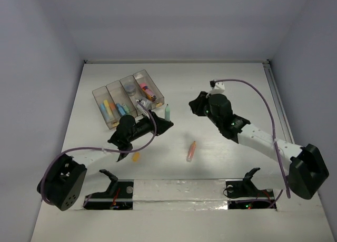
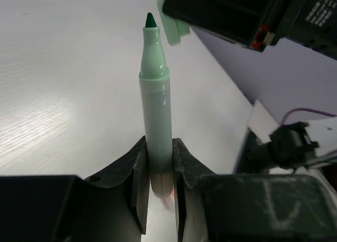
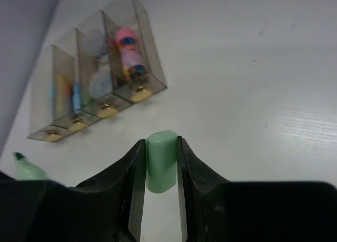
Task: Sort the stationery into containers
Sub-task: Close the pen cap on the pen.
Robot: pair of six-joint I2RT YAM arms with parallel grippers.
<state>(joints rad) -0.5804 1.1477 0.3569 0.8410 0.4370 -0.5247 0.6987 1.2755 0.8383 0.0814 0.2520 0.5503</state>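
**A:** Start wide. What's on the bench (image 1: 226,89)?

**B:** The smoky four-slot tray (image 1: 98,94) sits toward the far left with pieces already in it. Yellow is in one end slot, blue in the next, a grey pot after that, and pink in the other end slot. An orange-pink pen (image 1: 191,151) lies loose mid-bench, and a small yellow piece (image 1: 136,157) lies by the left arm.

**A:** And the arms?

**B:** Both are busy. The left claw (image 2: 159,152) is closed tight round the lower barrel of the green marker (image 2: 155,110), which stands just beside the tray's near corner with its tip bare. The right claw (image 3: 160,152) is pinched on the matching pale green cap (image 3: 160,163), which sits squarely between its fingers with the rounded end outward.

**A:** So recapping comes before it goes in a slot?

**B:** That's my reading. In the left wrist view the cap hangs near the tip but off to one side and out of line with it.

**A:** How would you do it cleanly?

**B:** I'd hold the marker steady and let the right arm do the travelling. The cap's open mouth has to line up with the barrel's axis before it closes in, and I can't see from here which way the mouth faces. Then push straight along the barrel, not at a slant. A skewed push could smear ink on the rim or lever the marker out of the left grip. That grip is low on the barrel, so the top may wobble. Go slowly, and open the right claw only once the cap is seated.
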